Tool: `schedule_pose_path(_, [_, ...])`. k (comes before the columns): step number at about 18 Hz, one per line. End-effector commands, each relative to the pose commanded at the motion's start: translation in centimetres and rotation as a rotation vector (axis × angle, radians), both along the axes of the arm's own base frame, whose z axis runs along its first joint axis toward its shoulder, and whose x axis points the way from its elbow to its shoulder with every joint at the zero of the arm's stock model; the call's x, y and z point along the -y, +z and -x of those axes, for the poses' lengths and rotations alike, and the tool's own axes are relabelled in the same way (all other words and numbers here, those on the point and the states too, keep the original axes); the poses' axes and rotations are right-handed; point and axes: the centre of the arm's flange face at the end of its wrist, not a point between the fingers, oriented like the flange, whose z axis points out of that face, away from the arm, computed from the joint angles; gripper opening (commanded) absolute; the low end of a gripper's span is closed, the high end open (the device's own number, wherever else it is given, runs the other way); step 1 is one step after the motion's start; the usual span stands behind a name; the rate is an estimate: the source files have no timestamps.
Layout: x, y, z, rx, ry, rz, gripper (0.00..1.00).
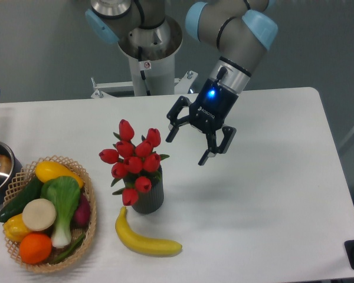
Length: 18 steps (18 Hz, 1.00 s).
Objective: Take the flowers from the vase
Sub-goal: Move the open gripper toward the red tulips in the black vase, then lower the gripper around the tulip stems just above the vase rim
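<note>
One arm works this white counter [265, 194], and its black two-finger pincer [197, 139] hangs in the air with its fingers spread wide, holding nothing. A blue light glows on the wrist above it. The bunch of red tulip buds with green leaves [133, 158] stands in the short dark ribbed cylinder vase [148, 196], near the middle of the counter, the buds rising well above the vase mouth.

What matters is this: the flowers lie to the pincer's lower left as I look at it, close by but apart, with a clear gap between the nearer finger and the topmost buds. The bunch's long axis runs roughly upright, leaning a little, so I judge the stems would have to be lifted upward out of the vase, not dragged sideways. The pincer is tilted, its open mouth angled down and toward the bunch, which looks like an approach rather than a grasp; nothing is gripped yet.

Close around the vase sit a yellow banana [143, 240] just in front and a woven basket of vegetables and fruit [89, 194] to the left, neither touching the pincer.
</note>
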Motion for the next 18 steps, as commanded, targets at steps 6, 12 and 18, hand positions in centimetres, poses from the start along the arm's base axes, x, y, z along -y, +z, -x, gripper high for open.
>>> schedule_pose_path(6, [-0.2, -0.7, -1.0, 0.052, -0.015, -0.055, 1.00])
schedule_pose_path(12, [-1.4, -1.9, -2.8, 0.073, -0.053, -0.038, 1.00])
schedule_pose_path(18, [-1.5, -3.2, -4.0, 0.065, -0.084, -0.037, 1.00])
